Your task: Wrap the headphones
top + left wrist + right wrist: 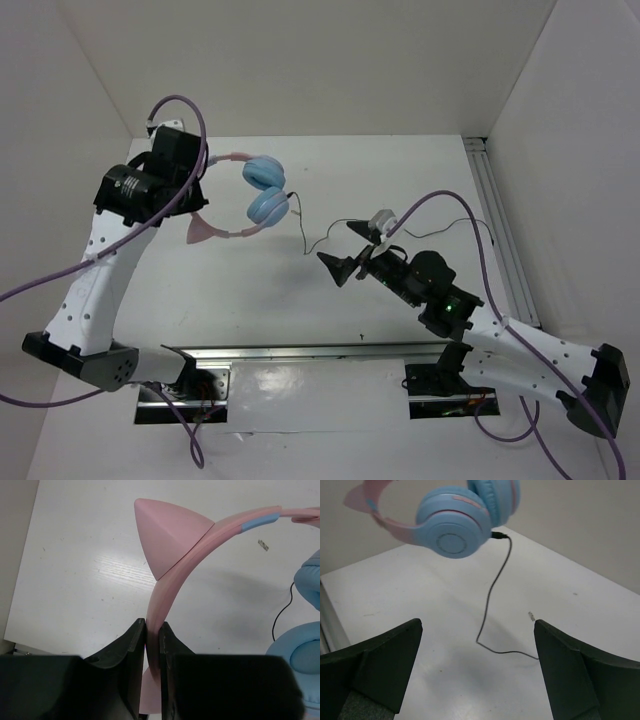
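Hanging headphones [265, 190] (cord [303, 236] trailing) above far-left table [250, 300]

No readable text or labels anywhere

This is looking like a robotics lab test cell rather than a home or a shop: a bare white table [300, 300] is sitting boxed in by plain white wall panels [320, 60] on its left, far and right sides. Two white robot arms [95, 270] are standing bolted to a metal plate [320, 385] at the near edge. Purple cables [178, 98] are trailing off them, and an aluminium rail [497, 215] is running along the table's right edge.
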{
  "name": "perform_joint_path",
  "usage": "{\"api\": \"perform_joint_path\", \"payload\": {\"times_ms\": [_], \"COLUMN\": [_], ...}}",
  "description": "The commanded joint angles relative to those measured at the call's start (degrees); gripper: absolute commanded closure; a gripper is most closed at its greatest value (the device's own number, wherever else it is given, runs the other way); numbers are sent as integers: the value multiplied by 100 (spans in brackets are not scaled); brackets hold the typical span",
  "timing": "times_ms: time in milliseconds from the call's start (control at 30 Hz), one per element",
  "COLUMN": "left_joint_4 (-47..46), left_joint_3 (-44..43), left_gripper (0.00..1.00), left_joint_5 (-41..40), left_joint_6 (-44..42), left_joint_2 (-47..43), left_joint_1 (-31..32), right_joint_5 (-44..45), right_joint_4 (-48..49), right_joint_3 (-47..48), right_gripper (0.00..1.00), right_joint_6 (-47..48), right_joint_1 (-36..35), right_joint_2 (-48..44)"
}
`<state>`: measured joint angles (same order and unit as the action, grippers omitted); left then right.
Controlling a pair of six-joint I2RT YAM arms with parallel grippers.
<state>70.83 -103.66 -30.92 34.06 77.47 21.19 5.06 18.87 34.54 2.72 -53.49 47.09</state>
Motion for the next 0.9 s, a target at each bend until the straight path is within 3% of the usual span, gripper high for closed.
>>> {"api": "perform_joint_path", "payload": {"times_ms": [0,133,400,467,700,867], "left_joint_4": [-104,-104,-279,-280,-342,-534], "left_joint_3": [-269,-199,39,39,-312,-366], "left_gripper": [100,100,100,100,100,100], "left_joint_5": [621,1034,1448,1527,1739,1921], "left_joint_6": [-435,-436,-488,-488,-208,284], "left_joint_2": [-434,-707,-892,-944,-884,-883], "left_joint_1": [-115,-168,-168,-168,-168,-168], "right_joint_5": [495,295,-286,-286,-1146,-1726], "right_joint_4": [1286,1346,1812,1935,2436,2859], "right_joint_3": [-159,35,316,316,97,-185], "right_gripper": [0,4,26,48,88,87], "right_joint_6": [449,449,203,202,-359,-606], "right_joint_1": [-47,-47,-47,14,444,507], "right_joint_2": [176,967,1829,1891,2094,2322]}}
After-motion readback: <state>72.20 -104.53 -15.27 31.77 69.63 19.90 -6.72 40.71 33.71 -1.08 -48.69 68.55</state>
